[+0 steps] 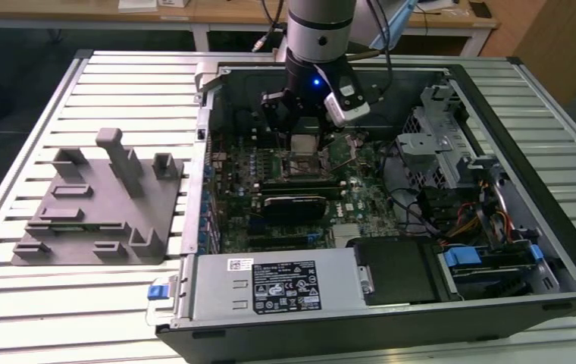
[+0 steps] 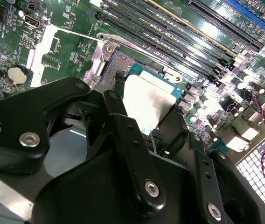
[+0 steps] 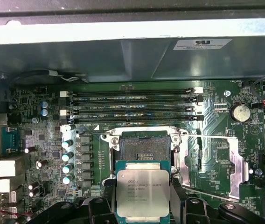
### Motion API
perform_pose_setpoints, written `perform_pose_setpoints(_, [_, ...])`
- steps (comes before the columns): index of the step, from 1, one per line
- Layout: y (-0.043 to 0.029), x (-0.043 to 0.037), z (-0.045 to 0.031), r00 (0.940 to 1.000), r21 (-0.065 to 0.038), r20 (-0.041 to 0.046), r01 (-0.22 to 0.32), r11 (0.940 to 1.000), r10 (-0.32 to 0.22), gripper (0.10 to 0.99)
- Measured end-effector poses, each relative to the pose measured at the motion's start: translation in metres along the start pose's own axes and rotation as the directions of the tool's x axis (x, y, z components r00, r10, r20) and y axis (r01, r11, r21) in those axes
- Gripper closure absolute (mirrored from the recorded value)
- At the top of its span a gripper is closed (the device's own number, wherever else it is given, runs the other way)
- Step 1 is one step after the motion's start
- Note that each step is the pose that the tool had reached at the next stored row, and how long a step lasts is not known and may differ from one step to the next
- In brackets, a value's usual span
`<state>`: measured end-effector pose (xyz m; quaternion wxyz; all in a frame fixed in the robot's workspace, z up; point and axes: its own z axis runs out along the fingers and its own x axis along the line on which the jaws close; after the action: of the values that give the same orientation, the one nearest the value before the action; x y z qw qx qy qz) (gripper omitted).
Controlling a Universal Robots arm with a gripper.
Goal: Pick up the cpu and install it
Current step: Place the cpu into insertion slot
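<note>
My tool (image 3: pixel 143 207) is clamped wide on the cpu (image 3: pixel 143 193), one black finger (image 3: pixel 110 198) on each of two opposite edges, silvery lid facing the first wrist view. The cpu hangs flat above the green motherboard (image 3: pixel 44 140) inside the open PC case (image 1: pixel 561 250), near the CPU socket (image 3: pixel 141 147) and not seated in it. The socket frame is open, its thin metal lever (image 3: pixel 216 136) swung out to one side. Four memory slots (image 3: pixel 132 107) run just beyond the socket, with a coin cell (image 3: pixel 240 112) off to the side. In the exterior view, a grey moulded block (image 1: pixel 101 201) sits on the slatted bench (image 1: pixel 116 83), on the exterior view's left of the case.
</note>
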<state>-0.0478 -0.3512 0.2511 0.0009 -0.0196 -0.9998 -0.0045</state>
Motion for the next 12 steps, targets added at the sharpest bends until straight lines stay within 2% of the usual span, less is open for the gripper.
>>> perform_pose_setpoints(6, [0.0,0.0,0.0,1.0,0.0,0.0,-0.004,1.0,0.004,0.545])
perform_pose_setpoints(12, [0.0,0.0,0.0001,0.997,0.0,0.0006,-0.078,0.997,0.078,0.545])
